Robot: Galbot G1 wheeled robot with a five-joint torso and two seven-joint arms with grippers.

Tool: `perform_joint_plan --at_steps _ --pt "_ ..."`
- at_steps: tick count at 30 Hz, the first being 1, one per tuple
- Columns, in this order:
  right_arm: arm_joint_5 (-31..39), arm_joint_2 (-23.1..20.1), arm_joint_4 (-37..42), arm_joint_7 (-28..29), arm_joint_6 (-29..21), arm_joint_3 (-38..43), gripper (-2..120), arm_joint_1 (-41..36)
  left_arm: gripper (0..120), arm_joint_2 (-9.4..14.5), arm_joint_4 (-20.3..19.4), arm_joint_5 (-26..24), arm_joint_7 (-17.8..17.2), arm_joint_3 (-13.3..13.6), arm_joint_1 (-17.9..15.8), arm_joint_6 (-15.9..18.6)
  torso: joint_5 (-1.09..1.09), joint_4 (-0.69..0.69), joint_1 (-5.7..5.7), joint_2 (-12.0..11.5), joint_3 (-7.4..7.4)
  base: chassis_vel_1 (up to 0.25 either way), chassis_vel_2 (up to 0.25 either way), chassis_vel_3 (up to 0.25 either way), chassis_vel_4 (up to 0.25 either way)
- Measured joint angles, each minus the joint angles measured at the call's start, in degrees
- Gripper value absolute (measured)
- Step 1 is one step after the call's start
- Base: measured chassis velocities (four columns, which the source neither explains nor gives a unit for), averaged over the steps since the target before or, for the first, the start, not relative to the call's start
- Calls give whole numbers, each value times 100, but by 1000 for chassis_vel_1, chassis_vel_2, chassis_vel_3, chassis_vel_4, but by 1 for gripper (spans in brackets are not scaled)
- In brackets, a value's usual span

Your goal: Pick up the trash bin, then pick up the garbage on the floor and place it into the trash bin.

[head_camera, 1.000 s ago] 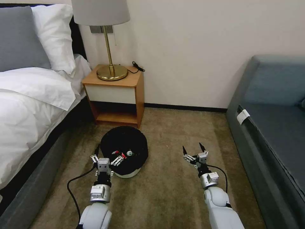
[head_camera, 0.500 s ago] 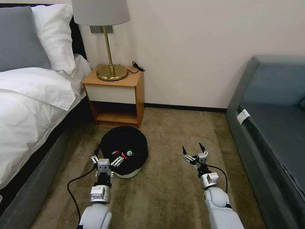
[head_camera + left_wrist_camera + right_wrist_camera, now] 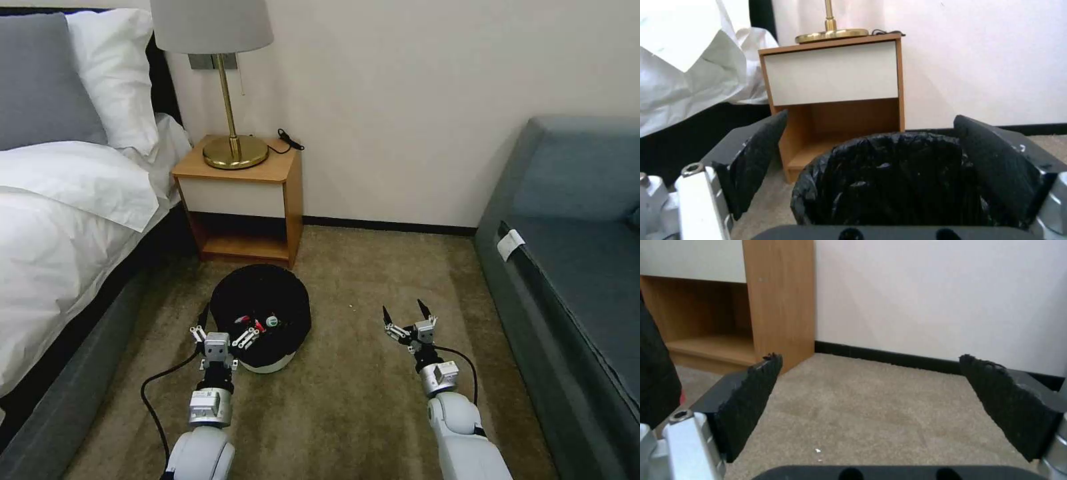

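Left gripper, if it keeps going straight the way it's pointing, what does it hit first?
Most likely the nightstand beyond the round white bin lined with a black bag; the open left gripper points over the bin toward the nightstand, though the gap is unclear.

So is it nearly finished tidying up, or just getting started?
It looks close to finished. The bin stands on the carpet with litter already inside: something red and a small green-topped item show in the head view. No litter shows on the visible carpet. Nothing is in hand: the left gripper is open at the bin's near rim, and the right gripper is open over bare carpet.
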Motion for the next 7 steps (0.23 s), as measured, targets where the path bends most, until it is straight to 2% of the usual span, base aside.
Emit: perform_joint_plan --at_steps 7 --pt "0 0 -3 0 -1 0 100 2 100 0 2 0 0 0 0 0 0 0 0 0 0 0 0 0 0"
